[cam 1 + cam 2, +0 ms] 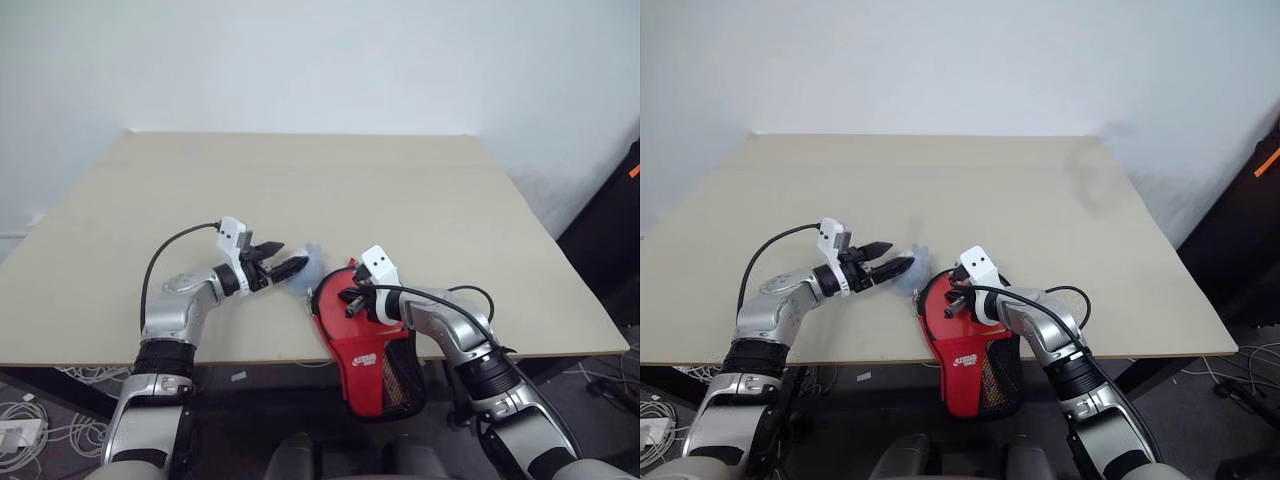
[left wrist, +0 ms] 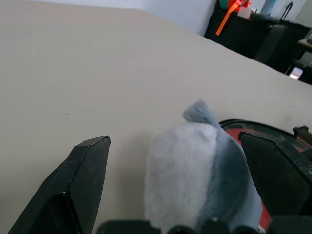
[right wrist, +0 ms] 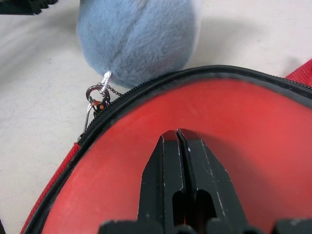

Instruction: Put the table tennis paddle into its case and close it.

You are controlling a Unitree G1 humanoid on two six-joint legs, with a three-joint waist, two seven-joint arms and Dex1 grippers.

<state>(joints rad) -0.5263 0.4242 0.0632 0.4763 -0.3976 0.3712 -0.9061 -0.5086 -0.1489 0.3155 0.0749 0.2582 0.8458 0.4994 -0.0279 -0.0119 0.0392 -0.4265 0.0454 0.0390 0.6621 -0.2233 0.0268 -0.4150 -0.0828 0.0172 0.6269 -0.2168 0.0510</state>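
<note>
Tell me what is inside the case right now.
The case's own red front cover shows within the black zip edge, with the shut right gripper over it. Whatever is inside is hidden under the case's red front.

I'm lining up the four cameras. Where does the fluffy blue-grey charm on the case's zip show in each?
Left eye: fluffy charm, by the left gripper.
Right eye, same spot.
Left wrist, between open jaws.
Right wrist, beyond the case.
Shared landmark: the case's black zip rim.
</note>
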